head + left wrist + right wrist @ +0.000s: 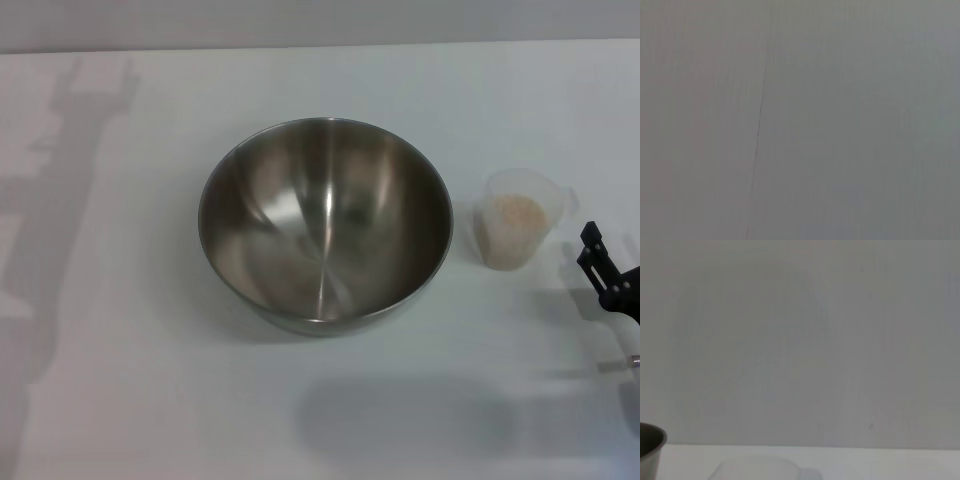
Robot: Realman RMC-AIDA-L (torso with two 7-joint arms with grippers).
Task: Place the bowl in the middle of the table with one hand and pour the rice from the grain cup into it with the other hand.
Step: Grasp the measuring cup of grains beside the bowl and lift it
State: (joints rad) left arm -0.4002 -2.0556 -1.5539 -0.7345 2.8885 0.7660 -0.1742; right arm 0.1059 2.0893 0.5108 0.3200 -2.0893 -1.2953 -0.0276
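Note:
The steel bowl [325, 225] stands upright and empty near the middle of the white table [150, 400]. The clear grain cup [515, 230] stands upright to its right, a little apart from it, with pale rice [512, 218] inside. My right gripper [592, 248] is at the right edge of the head view, just right of the cup and not touching it; its black fingers stand apart and empty. In the right wrist view the bowl's rim [650, 445] and the cup's rim [760, 471] show at the bottom. My left gripper is out of view; only its shadow falls on the table's left.
A pale wall [800, 340] stands behind the table's far edge. The left wrist view shows only a plain grey surface with a thin dark line [759, 135].

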